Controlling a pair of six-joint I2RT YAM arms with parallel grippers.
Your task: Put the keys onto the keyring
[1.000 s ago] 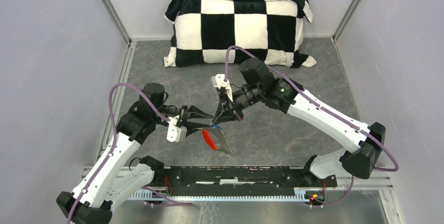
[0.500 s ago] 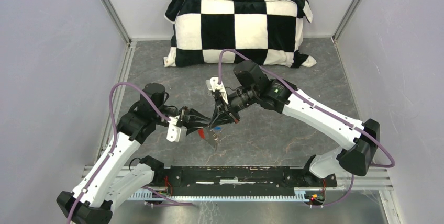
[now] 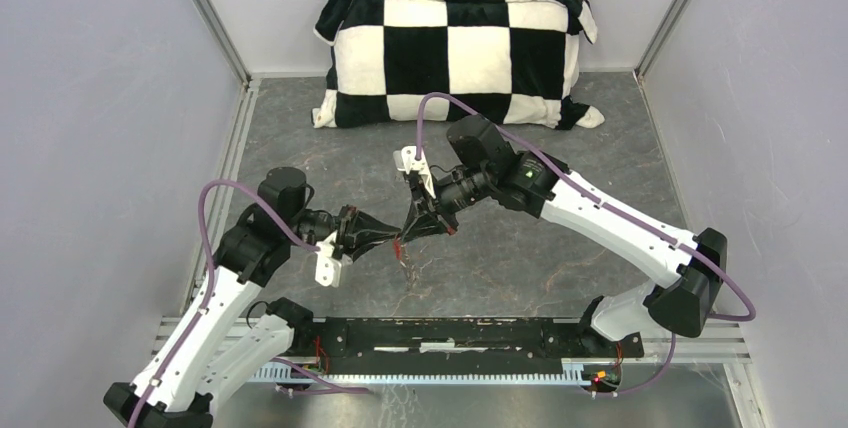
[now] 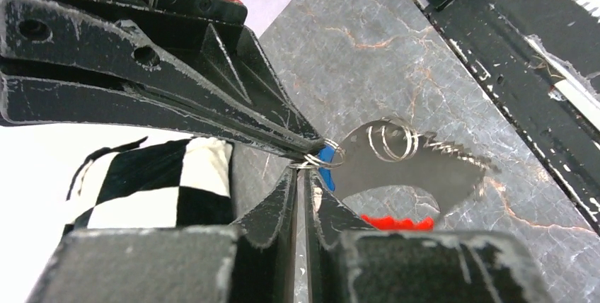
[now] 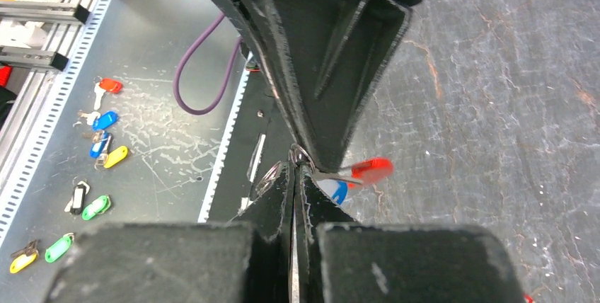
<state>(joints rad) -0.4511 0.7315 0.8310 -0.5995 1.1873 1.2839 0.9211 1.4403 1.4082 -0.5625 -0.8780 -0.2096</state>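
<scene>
My two grippers meet tip to tip above the middle of the table. The right gripper [image 3: 411,232] [image 5: 293,167] is shut on the thin silver keyring [image 4: 322,160] [image 5: 272,175]. The left gripper [image 3: 390,240] [image 4: 304,174] has its jaws almost together, pinching the same ring from the other side. The keys [image 3: 402,252] hang just below the tips. One key carries a red tag [image 5: 371,170] [image 4: 396,222], another a blue tag [image 5: 337,191] [image 4: 327,170]. A jagged key blade [image 4: 442,153] shows dark and blurred near the left wrist camera.
A black-and-white checked pillow [image 3: 455,53] lies at the back of the table. A black rail [image 3: 450,333] runs along the near edge between the arm bases. Several spare keys with coloured tags [image 5: 99,122] lie on the metal floor beyond that edge.
The left jaws have closed down onto the ring. The right gripper has shifted slightly left toward the left one. The hanging keys with the red tag are still just under the tips.
</scene>
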